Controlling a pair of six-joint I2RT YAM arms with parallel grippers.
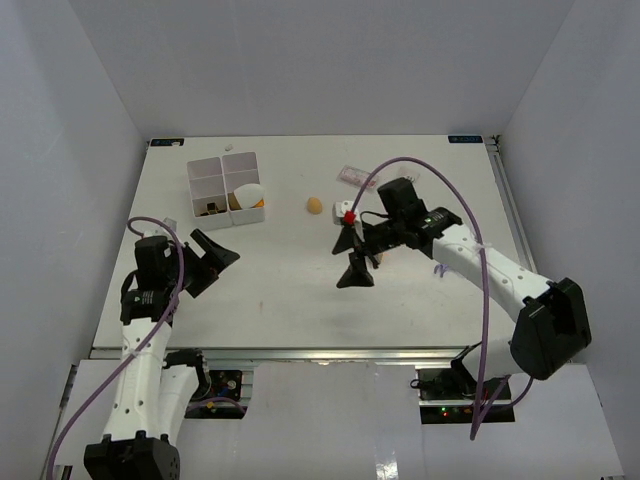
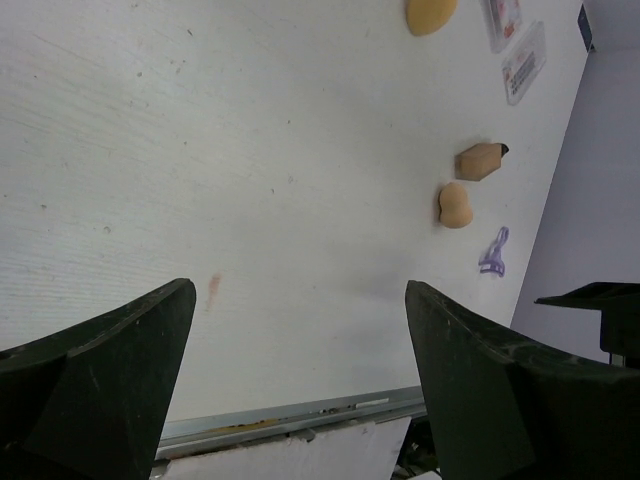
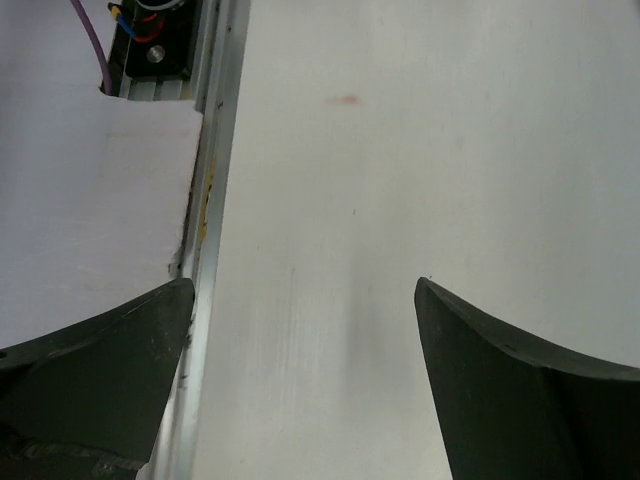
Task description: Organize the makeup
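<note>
Both sets of jaws wide open and empty; makeup part boxed, part loose on the worktop (image 1: pixel 300 290).
From above: the left gripper (image 1: pixel 208 262) and right gripper (image 1: pixel 352 257) touch nothing. The white box (image 1: pixel 205 172), far left, holds a white-and-orange item (image 1: pixel 250 195) and a dark item (image 1: pixel 212 209); a sponge (image 1: pixel 315 205) lies to its right, with clear packets (image 1: pixel 357 177) beyond. Left wrist: jaws spread over bare worktop, with a tan bottle (image 2: pixel 482 160) just beside a second sponge (image 2: pixel 455 204). Right wrist: jaws apart above the worktop's near edge.
</note>
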